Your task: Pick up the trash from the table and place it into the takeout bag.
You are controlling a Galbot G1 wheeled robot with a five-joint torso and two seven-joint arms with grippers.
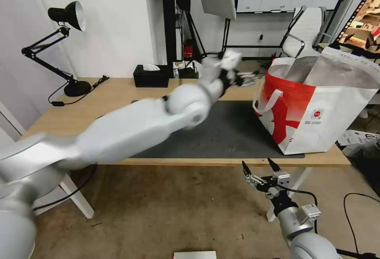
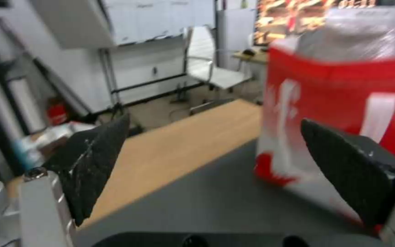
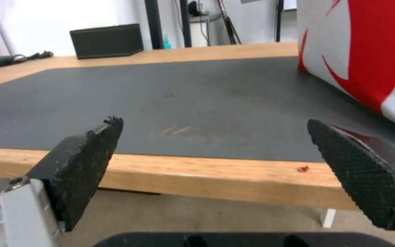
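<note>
Left hand [image 2: 211, 164] spread near takeout bag [image 1: 316, 108]

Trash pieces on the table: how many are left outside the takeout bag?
0 visible. The table carries the dark mat, black tissue box, desk lamp and takeout bag. The left arm crosses part of the mat, so something could be hidden.

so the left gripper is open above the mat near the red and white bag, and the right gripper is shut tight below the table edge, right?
Not quite. The right gripper is open, not shut: the right wrist view shows its fingers spread wide below the table edge. The rest holds: the left gripper is open above the mat, near the bag.
</note>
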